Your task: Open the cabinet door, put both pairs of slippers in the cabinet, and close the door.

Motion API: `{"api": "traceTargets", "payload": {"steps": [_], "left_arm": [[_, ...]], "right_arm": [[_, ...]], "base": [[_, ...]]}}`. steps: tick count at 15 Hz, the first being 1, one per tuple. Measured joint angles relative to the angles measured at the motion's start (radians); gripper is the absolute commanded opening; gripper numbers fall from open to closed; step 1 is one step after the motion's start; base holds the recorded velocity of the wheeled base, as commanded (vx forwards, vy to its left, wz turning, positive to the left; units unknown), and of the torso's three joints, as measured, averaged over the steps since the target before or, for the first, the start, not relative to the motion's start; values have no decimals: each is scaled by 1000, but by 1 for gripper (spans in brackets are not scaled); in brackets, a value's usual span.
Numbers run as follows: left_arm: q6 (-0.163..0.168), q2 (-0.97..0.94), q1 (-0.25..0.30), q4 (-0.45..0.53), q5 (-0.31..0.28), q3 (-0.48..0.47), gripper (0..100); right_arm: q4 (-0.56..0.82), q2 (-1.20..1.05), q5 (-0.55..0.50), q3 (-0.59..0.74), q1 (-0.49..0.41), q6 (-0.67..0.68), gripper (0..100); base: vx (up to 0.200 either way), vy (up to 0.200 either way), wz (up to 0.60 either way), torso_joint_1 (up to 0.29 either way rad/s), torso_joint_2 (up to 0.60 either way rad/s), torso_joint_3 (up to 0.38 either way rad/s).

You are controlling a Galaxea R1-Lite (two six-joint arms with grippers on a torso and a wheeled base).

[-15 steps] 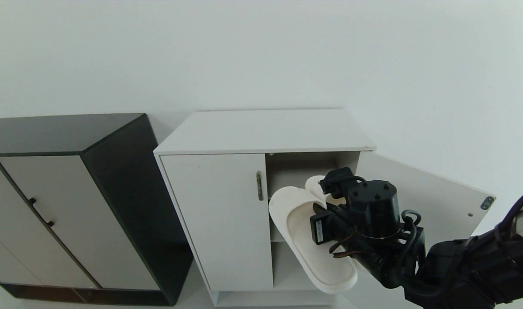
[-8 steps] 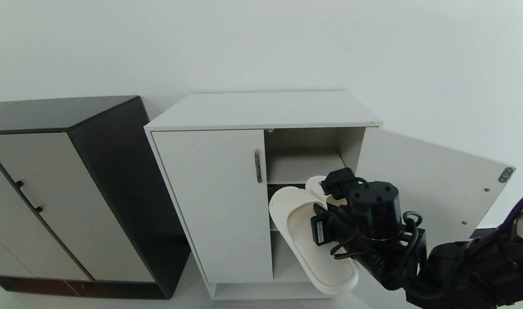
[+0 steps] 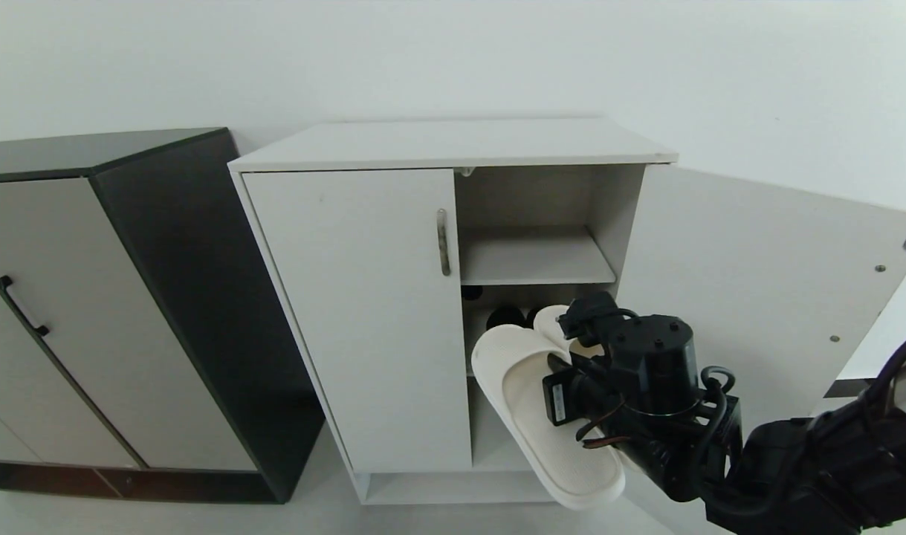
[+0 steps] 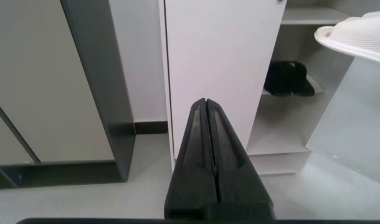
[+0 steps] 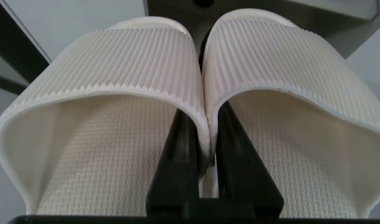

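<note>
Head view: we note the white cabinet (image 3: pixel 453 145) against a plain wall (image 3: pixel 453 59), its right door (image 3: pixel 757 282) open and the white slippers (image 3: pixel 542 416) before the opening. Left wrist: left gripper (image 4: pixel 206 102) clenched, empty, above the grey floor (image 4: pixel 84 193). Right wrist: right gripper (image 5: pixel 202 162) grasps both slippers' inner edges.

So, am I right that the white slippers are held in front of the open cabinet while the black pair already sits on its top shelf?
Not quite: the black pair sits on the shelf below the top one, as the left wrist view shows. The rest stands: the white slippers are held in front of the open cabinet.
</note>
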Motion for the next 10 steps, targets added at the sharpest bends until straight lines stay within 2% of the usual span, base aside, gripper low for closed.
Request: {"api": "traceTargets", "payload": {"steps": [5, 6, 8, 10], "left_arm": [[1, 0, 0, 0, 0, 0, 0], [1, 0, 0, 0, 0, 0, 0], [2, 0, 0, 0, -1, 0, 0], [3, 0, 0, 0, -1, 0, 0]], "right_arm": [[-42, 16, -3, 0, -2, -13, 0], [-49, 18, -18, -8, -2, -22, 0], [4, 29, -129, -77, -1, -25, 0], [149, 41, -210, -199, 10, 4, 0]], "base": [[0, 0, 0, -38, 405, 368], [0, 0, 0, -2, 139, 139], [0, 0, 0, 2, 73, 66], [0, 0, 0, 0, 0, 0]]}}
